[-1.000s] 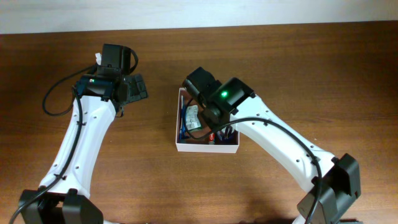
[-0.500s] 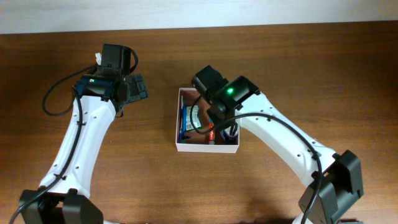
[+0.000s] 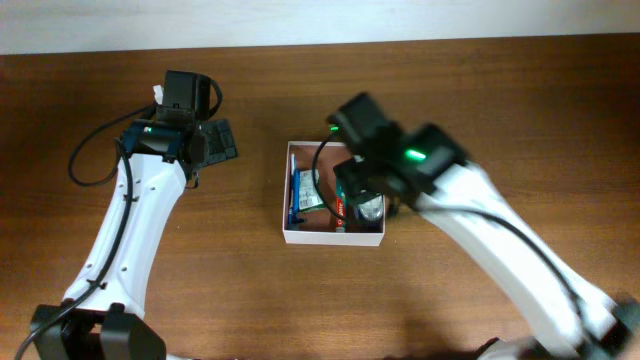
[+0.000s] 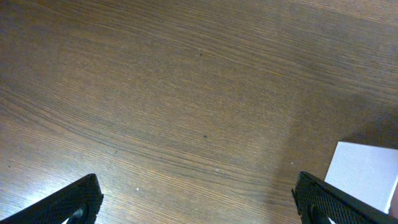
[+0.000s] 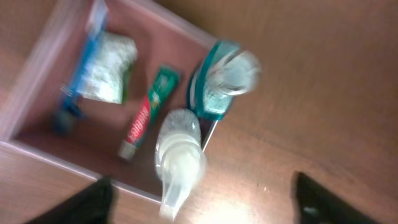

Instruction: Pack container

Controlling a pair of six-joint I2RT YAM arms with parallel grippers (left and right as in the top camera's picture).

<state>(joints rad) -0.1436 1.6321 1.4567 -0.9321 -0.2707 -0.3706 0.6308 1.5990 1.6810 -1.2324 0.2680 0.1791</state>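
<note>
Right gripper [image 5: 208, 199] is hovering over the container [image 3: 330, 238], fingers apart; left gripper [image 4: 205, 202] is hanging spread wide above the desk [image 4: 186, 93].

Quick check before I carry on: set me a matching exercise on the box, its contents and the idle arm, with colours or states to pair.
Things:
1. tube
2. packet
3. left gripper
4. container

Colours or states:
A. open, over the table
B. white walls
C. red and green
D. white and green

Pairs: 1-C, 2-D, 3-A, 4-B
</note>
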